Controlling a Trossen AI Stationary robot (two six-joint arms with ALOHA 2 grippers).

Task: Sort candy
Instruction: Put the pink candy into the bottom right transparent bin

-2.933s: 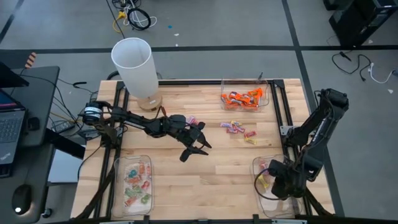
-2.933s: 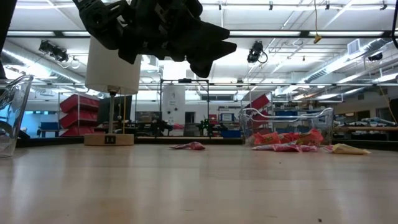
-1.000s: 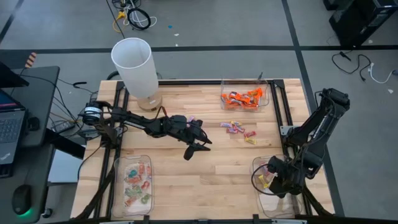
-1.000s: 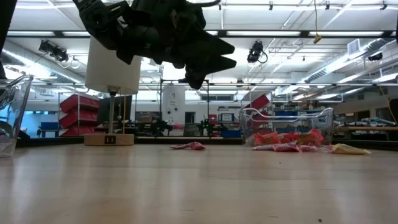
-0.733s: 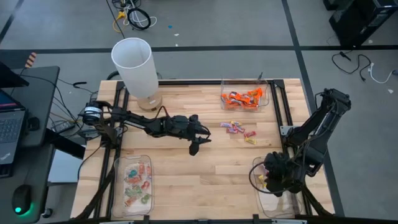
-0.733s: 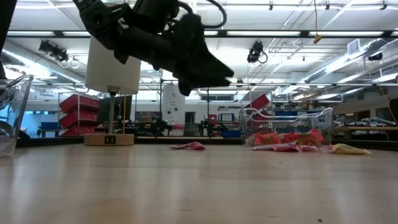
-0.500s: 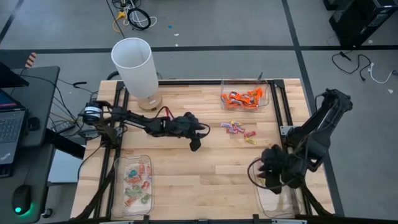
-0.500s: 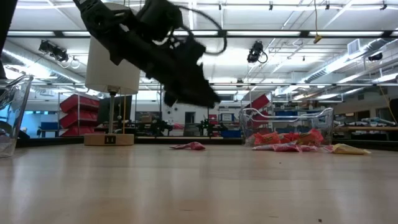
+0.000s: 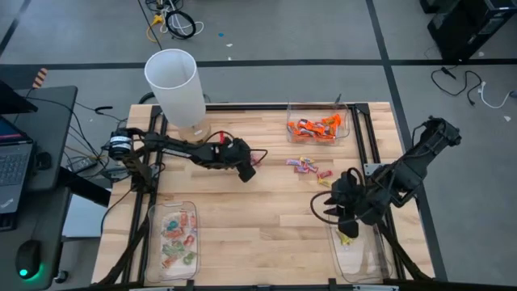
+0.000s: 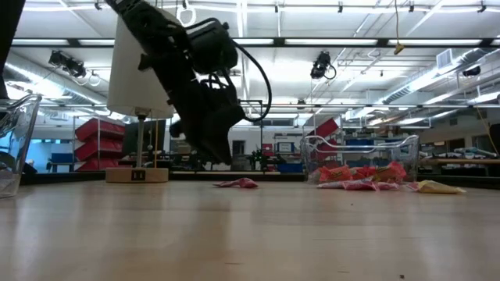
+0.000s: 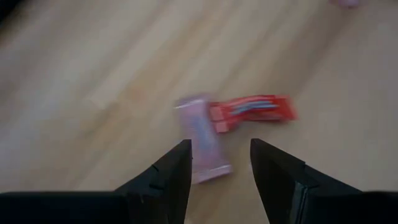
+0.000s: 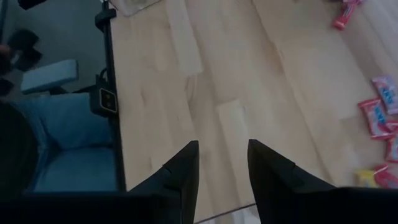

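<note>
- Near the middle of the desk, toward its far edge, I see two loose candy pieces lying under my left hand: a pale pink one and a red one, end to end and touching.
- More loose candy lies scattered just to the right of that, in pink and yellow wrappers.
- Orange candy fills the far tray; mixed green and pink pieces sit in the near-left tray; a yellow piece shows in the near-right tray.
- My left hand hovers over the pink-and-red pair, fingers spread and empty.
- My right hand hangs over bare wood beside the near-right tray, fingers parted, holding nothing.
- A white lamp stands at the far-left corner.
</note>
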